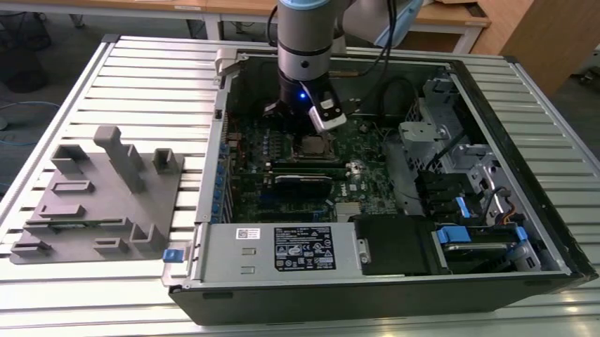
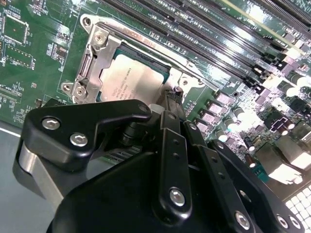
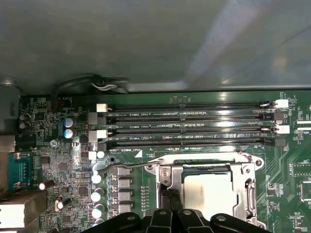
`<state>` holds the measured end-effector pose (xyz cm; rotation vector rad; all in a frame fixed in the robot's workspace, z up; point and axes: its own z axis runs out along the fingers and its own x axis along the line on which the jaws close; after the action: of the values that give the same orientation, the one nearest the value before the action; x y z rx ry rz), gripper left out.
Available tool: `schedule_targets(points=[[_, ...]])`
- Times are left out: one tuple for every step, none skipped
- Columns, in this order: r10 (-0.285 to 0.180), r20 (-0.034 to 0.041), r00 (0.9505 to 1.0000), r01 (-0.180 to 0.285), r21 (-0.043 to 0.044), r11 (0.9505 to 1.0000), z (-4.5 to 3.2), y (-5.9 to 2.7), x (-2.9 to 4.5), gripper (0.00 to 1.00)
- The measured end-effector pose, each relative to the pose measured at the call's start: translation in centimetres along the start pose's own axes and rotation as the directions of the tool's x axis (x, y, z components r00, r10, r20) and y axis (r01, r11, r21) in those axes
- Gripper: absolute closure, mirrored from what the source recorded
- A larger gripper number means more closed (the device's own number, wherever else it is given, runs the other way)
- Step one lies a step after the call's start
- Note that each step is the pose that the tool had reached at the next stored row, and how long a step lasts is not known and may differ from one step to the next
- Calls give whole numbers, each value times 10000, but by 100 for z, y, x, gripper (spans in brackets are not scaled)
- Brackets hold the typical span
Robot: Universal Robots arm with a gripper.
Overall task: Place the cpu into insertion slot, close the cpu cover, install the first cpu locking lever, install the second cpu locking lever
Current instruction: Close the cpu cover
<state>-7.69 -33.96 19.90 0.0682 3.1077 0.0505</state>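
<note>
The cpu (image 3: 211,191) (image 2: 129,80), a dull silver square, lies in the insertion slot (image 1: 314,145) on the green board. The cpu cover (image 3: 250,187) (image 2: 95,53), a silver frame, is down around it. A thin wire locking lever (image 3: 126,166) (image 2: 160,53) runs along the socket's side nearest the memory slots, its hooked end sticking out past the corner. My gripper (image 3: 170,194) (image 2: 172,97) (image 1: 317,133) hangs low over the socket's edge, its black fingers (image 3: 163,208) shut close together, tips right at the cover's rim. What lies under the tips is hidden.
Long black memory slots (image 3: 189,126) run beside the socket. The open computer case (image 1: 216,112) walls the board in, with a power supply (image 1: 281,249) in front and drive bays (image 1: 459,182) at the exterior view's right. A grey fixture block (image 1: 94,196) sits outside the case.
</note>
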Motion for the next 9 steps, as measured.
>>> schedule_targets(points=[[0, 1, 10000, 0, 0, 10000, 0, 0, 1, 89], [-1, 2, 10000, 1, 0, 10000, 1, 0, 1, 89], [-1, 3, 10000, 1, -1, 10000, 1, 0, 1, 89], [-1, 4, 10000, 1, -3, 10000, 2, 0, 1, 89], [0, 4, 10000, 0, -3, 10000, 2, 0, 1, 89], [0, 4, 10000, 0, -3, 10000, 2, 0, 1, 89], [0, 4, 10000, 0, -3, 10000, 5, 0, 2, 89], [-1, 3, 10000, 1, -1, 10000, 6, 0, 2, 89], [0, 3, 10000, 0, -2, 10000, 6, 0, 2, 89]])
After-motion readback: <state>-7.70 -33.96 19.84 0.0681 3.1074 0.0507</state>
